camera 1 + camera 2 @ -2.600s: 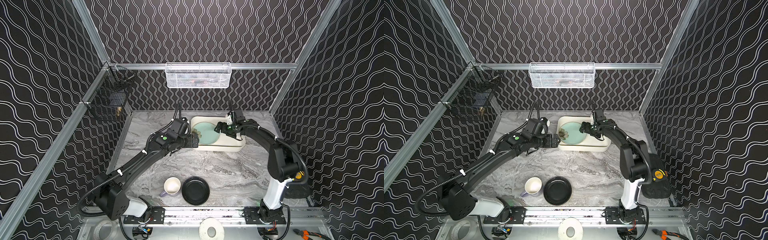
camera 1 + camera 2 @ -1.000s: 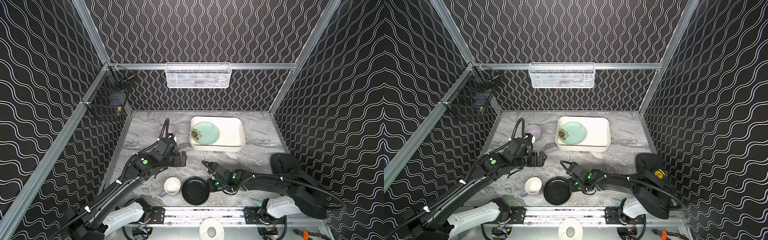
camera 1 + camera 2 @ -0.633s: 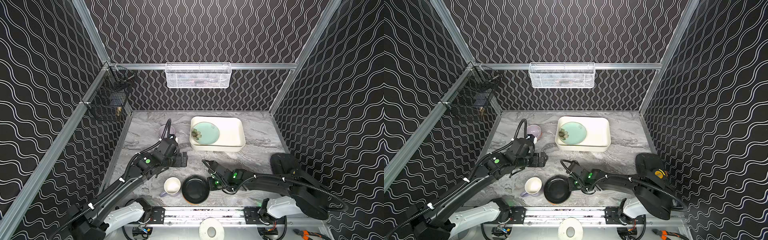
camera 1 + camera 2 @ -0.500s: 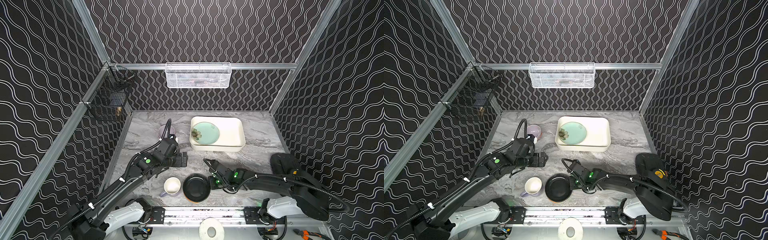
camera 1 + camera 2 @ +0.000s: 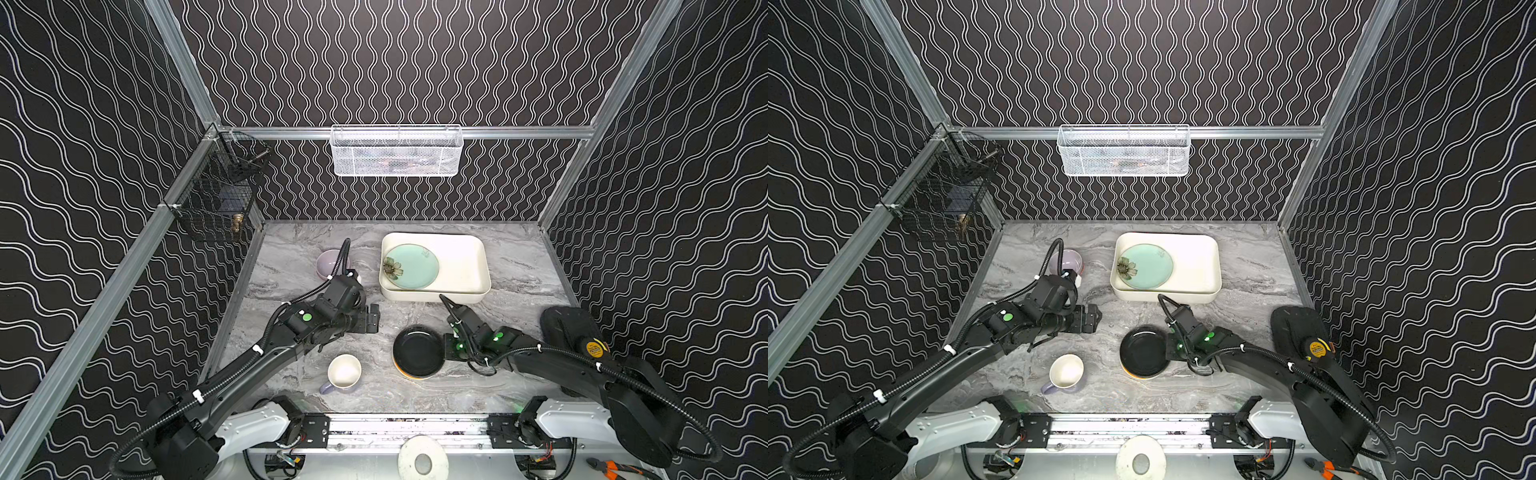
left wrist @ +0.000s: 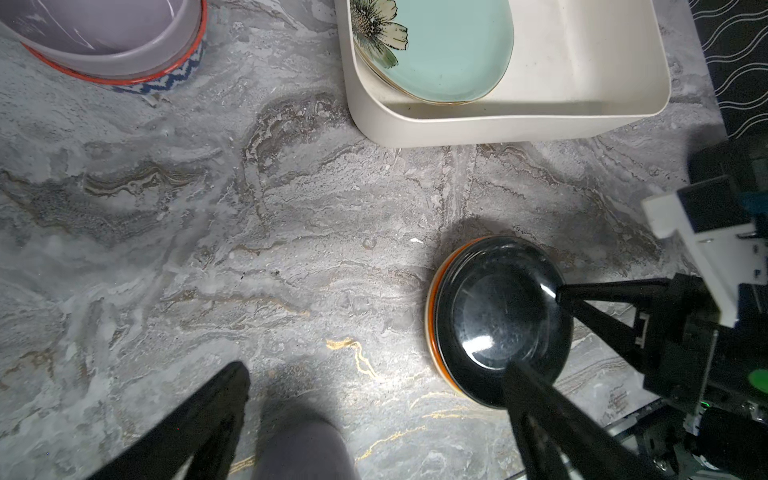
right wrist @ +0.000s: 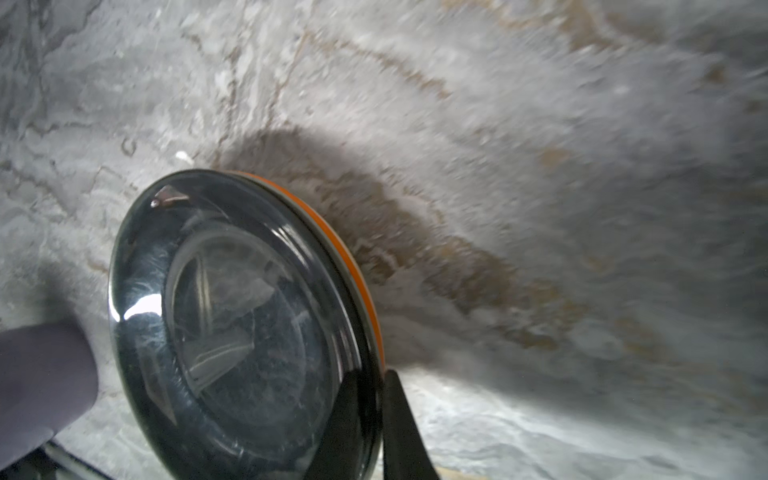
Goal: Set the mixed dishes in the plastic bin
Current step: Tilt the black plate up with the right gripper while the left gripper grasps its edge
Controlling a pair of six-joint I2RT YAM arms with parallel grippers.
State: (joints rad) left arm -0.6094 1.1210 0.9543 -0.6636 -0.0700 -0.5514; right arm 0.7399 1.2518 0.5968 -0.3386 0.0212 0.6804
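Note:
My right gripper (image 5: 443, 347) (image 7: 374, 376) is shut on the right rim of a black plate (image 5: 417, 351) (image 7: 232, 324). An orange plate (image 7: 353, 266) is stacked under the black one, and the stack is tipped up off the marble. The cream plastic bin (image 5: 478, 266) (image 6: 457, 129) stands behind it, holding a mint flowered plate (image 5: 411, 266). My left gripper (image 5: 374, 318) (image 6: 376, 368) hangs open over bare table. A lavender mug (image 5: 344, 372) is in front of it. A lilac bowl (image 5: 328, 262) (image 6: 104, 37), nested in a red-patterned one, is behind it.
A white mesh basket (image 5: 395, 151) hangs on the back wall and a black wire basket (image 5: 216, 203) on the left wall. The front rail carries a white roll (image 5: 422, 461). Bare marble lies between the bin and the plates.
My right gripper closed on the black plate's rim, then drew the stack to the right and up off the table. The left arm drew back from the bin and stayed open.

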